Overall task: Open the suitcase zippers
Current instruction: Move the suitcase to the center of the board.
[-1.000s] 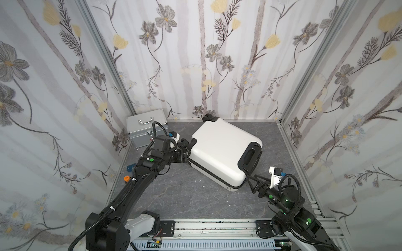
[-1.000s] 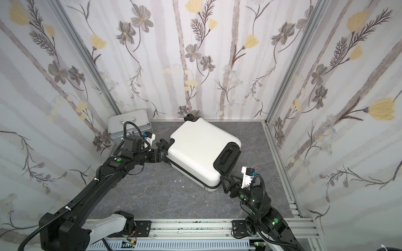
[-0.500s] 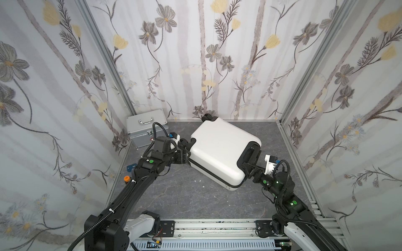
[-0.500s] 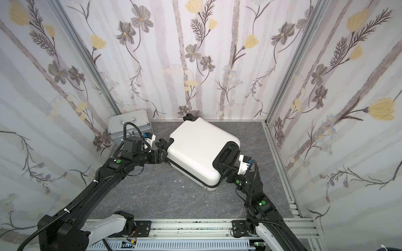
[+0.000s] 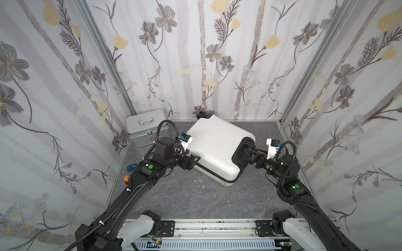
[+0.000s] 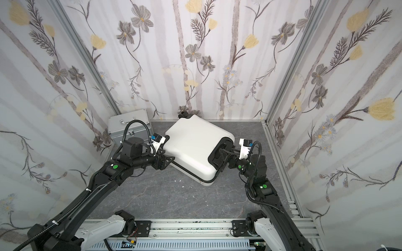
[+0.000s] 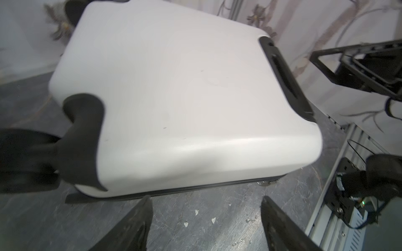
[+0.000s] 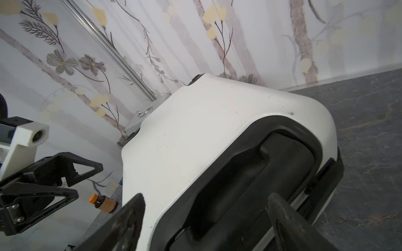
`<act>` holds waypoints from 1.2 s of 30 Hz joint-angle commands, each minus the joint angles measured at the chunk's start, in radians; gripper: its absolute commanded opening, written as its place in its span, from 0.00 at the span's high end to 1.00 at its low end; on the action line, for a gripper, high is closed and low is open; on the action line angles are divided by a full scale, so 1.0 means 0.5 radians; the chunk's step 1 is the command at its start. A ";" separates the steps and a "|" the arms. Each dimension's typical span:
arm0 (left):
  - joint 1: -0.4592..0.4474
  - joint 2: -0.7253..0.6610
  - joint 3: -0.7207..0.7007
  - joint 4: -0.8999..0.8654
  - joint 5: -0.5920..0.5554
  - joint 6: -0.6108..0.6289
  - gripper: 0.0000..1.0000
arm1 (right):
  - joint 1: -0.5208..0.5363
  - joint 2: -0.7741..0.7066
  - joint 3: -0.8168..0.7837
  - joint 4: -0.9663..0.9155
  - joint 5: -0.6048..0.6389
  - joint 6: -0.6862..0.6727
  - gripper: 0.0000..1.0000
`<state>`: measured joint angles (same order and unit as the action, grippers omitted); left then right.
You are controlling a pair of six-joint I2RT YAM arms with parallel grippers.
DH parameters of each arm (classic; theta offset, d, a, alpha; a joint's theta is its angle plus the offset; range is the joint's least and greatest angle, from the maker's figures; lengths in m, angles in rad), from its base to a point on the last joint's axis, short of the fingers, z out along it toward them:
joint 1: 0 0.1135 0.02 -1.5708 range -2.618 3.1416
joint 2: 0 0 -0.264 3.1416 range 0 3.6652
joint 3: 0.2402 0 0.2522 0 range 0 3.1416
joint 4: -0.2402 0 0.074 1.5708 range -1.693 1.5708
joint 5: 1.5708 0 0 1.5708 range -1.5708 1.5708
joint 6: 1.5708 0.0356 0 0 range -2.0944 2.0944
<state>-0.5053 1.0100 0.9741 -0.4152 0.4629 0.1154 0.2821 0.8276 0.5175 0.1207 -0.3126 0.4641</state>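
Top views both show a white hard-shell suitcase (image 5: 215, 147) lying flat and skewed on the grey bench (image 5: 195, 195), toward the back wall, with its black wheels (image 5: 203, 114) at the far end. A thin dark zipper band (image 7: 195, 189) runs round the seam and looks shut along the near side (a small pull (image 7: 266, 182) hangs near the corner in the left wrist view). The left gripper (image 5: 193, 163) sits just beside the suitcase's near left edge, jaws apart with nothing between them. The right gripper (image 5: 247, 155) is at the black handle recess (image 5: 237, 156), jaws apart; whether they touch it cannot be told. A silver case (image 5: 148, 130) stands in the back left corner. A small brown bottle (image 8: 104, 203) lies by the left wall.
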 commanded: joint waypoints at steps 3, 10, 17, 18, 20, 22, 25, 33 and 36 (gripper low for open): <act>-0.247 -0.058 -0.006 -0.094 0.321 0.832 0.13 | 0.067 -0.536 -0.113 -0.498 0.128 -0.356 0.18; -0.513 0.222 0.016 -0.018 -0.281 1.036 0.13 | 0.652 -1.088 -0.338 -0.745 0.425 -0.365 0.31; -0.619 0.643 0.226 0.117 -0.769 0.991 0.14 | 1.172 -0.715 -0.413 -0.463 0.713 -0.306 0.30; -0.619 0.699 0.263 0.102 -0.806 0.987 0.14 | 1.252 -0.679 -0.426 -0.407 0.793 -0.324 0.29; -0.619 0.831 0.355 0.090 -0.911 0.945 0.14 | 1.391 -0.637 -0.454 -0.305 1.001 -0.349 0.30; -0.623 0.937 0.447 0.079 -0.999 0.859 0.15 | 1.454 -0.641 -0.483 -0.252 1.175 -0.331 0.33; -0.625 1.031 0.564 0.074 -1.044 0.705 0.15 | 1.494 -0.698 -0.603 -0.127 1.405 -0.244 0.37; -0.581 0.913 0.612 0.121 -0.788 0.204 0.15 | 1.519 -0.443 -0.959 0.543 1.589 -0.124 0.49; -0.522 0.823 0.583 0.128 -0.739 0.026 0.15 | 1.652 -0.161 -0.921 0.744 1.692 -0.131 0.49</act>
<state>-0.7826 1.4494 1.2743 -0.3676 0.0505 0.2573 1.0748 0.6750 0.0460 0.2955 0.4637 0.3817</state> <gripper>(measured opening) 0.853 0.506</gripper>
